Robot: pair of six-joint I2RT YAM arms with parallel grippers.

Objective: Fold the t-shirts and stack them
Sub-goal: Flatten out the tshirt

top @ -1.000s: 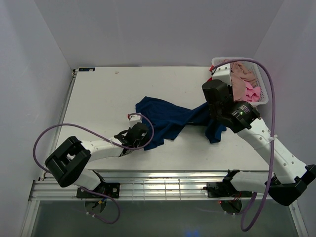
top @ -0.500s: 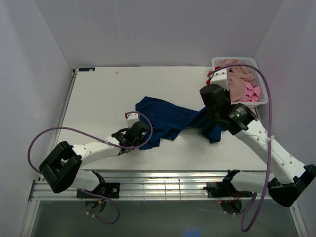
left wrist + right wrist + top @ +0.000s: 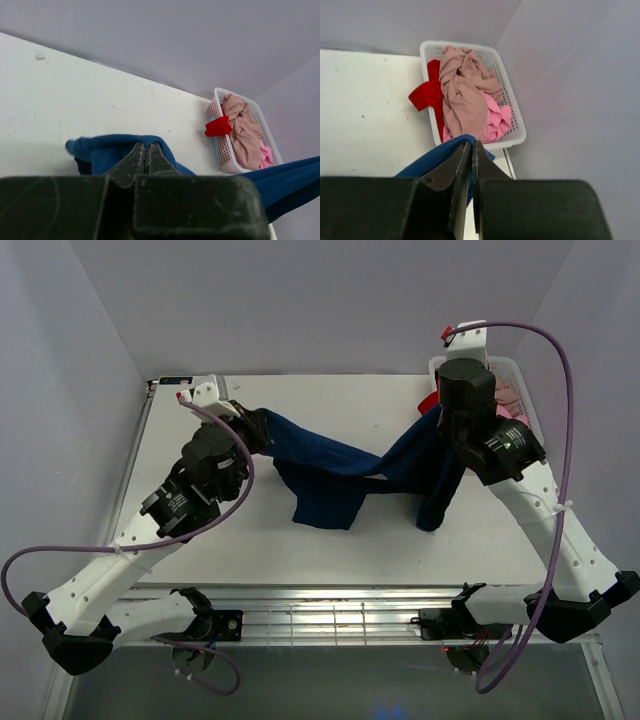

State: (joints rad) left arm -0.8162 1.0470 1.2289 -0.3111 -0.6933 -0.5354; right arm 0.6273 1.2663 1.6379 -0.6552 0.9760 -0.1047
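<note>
A navy blue t-shirt (image 3: 330, 480) hangs stretched between my two grippers above the table, its middle sagging down to the surface. My left gripper (image 3: 255, 430) is shut on one edge of the shirt (image 3: 102, 152), and blue cloth wraps its fingertips (image 3: 146, 146). My right gripper (image 3: 438, 418) is shut on the other edge (image 3: 435, 157), its tips (image 3: 471, 144) pinching the fabric. Other t-shirts lie in the basket: a pink-beige one (image 3: 465, 95), a bright pink one (image 3: 497, 120) and a red one (image 3: 425, 95) draped over the rim.
The white slotted basket (image 3: 515, 112) stands at the table's back right corner, mostly hidden behind my right arm in the top view. The white table (image 3: 330, 405) runs to the grey walls at the back and sides. Purple cables loop off both arms.
My left gripper has shut on the navy shirt's edge and risen toward the back left. The right gripper has lifted its end toward the back. The shirt has gone from lying crumpled to hanging stretched.
</note>
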